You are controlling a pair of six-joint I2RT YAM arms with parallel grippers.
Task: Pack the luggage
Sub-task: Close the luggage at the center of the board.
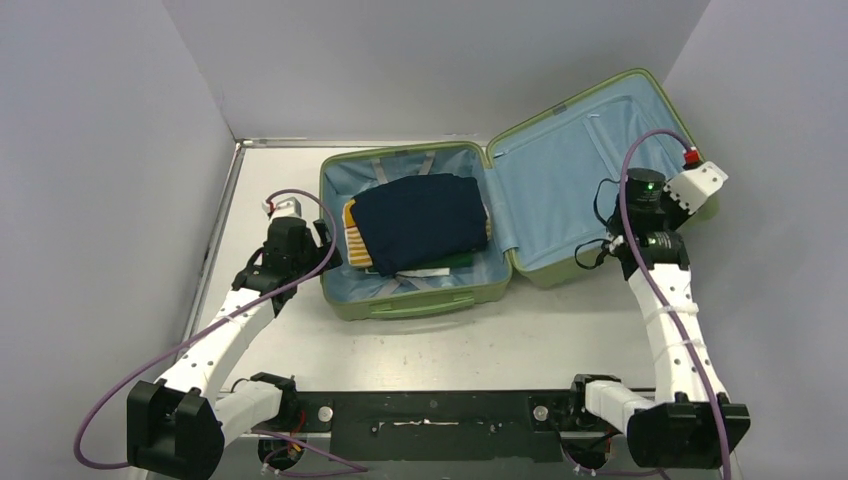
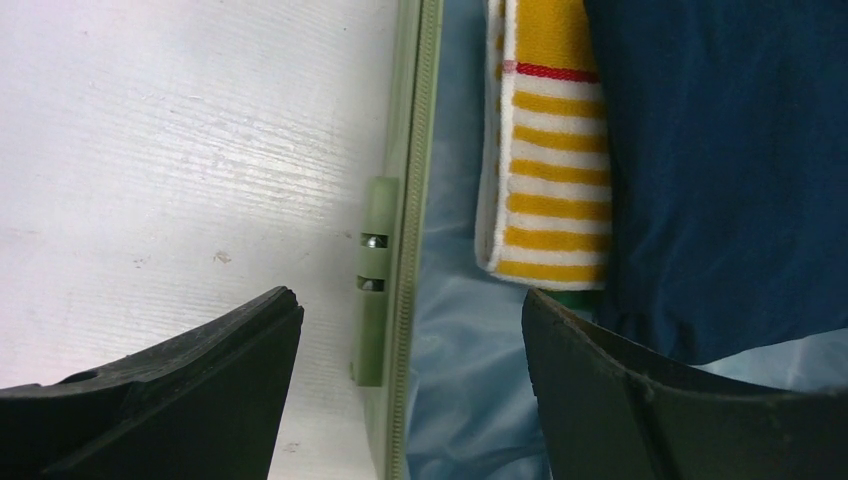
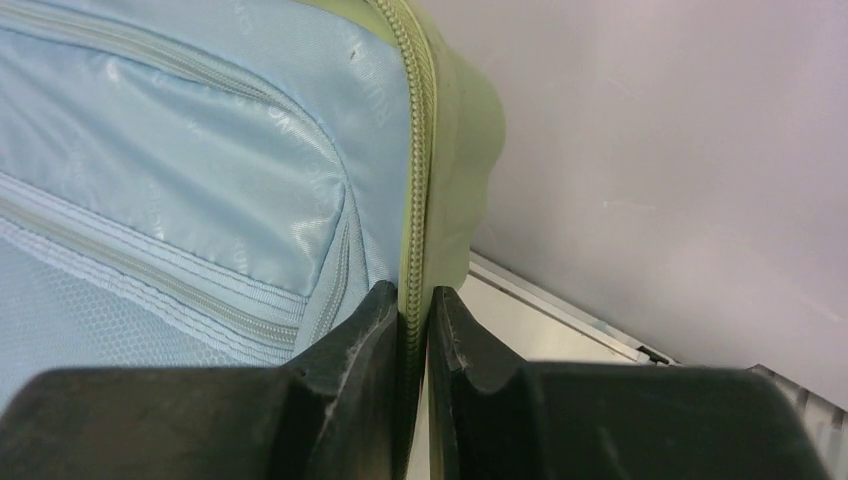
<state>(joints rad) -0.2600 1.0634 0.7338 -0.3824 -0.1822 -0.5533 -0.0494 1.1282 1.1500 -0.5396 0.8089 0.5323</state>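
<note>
The right gripper (image 3: 414, 300) pinches the lid's right rim on the luggage (image 1: 410, 305), likely to fold it over the clothes (image 1: 420, 220). The left gripper (image 2: 410, 295) hangs wide open, holding nothing.

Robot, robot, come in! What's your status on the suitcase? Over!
Left gripper open over luggage left rim. Right gripper shut on open lid edge. Folded clothes inside. Left gripper may block lid closing.
</note>
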